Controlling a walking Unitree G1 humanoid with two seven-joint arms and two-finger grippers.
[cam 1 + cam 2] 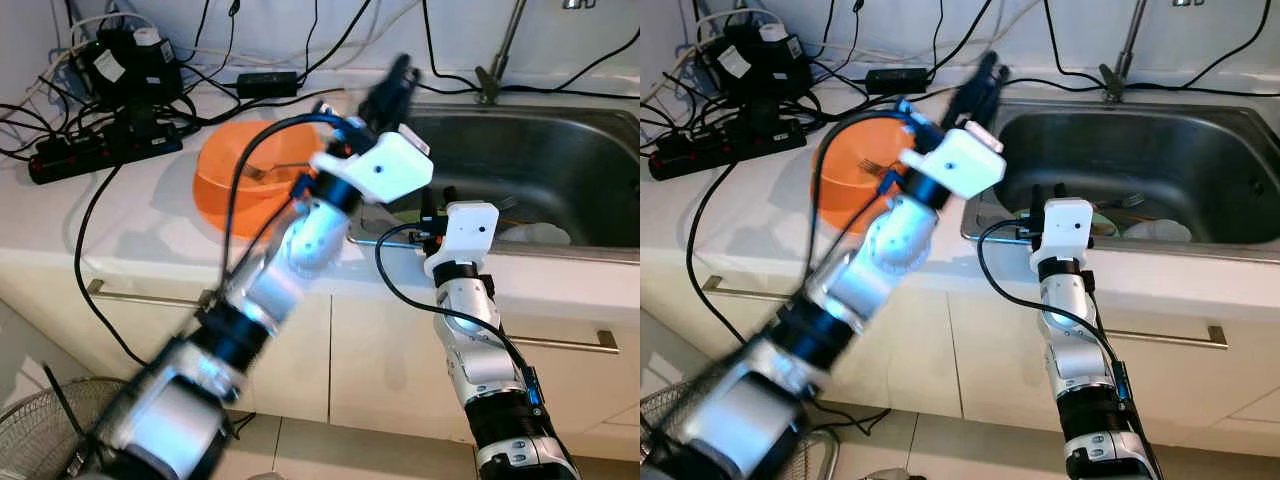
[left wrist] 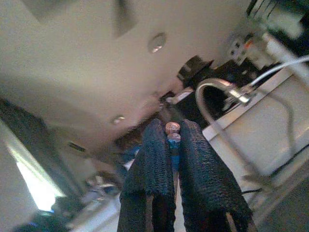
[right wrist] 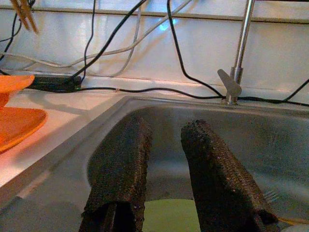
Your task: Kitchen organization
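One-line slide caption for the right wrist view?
Right gripper, jaws open, poised over the sink beside the orange bowl.

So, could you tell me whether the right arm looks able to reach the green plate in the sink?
Probably yes: the right gripper hangs open at the sink rim, the green plate lying just below its fingers, nothing between.

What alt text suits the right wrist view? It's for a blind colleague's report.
The right gripper, fingers open, hovers over a steel sink with a pale green dish below. An orange bowl sits on the counter beside it.
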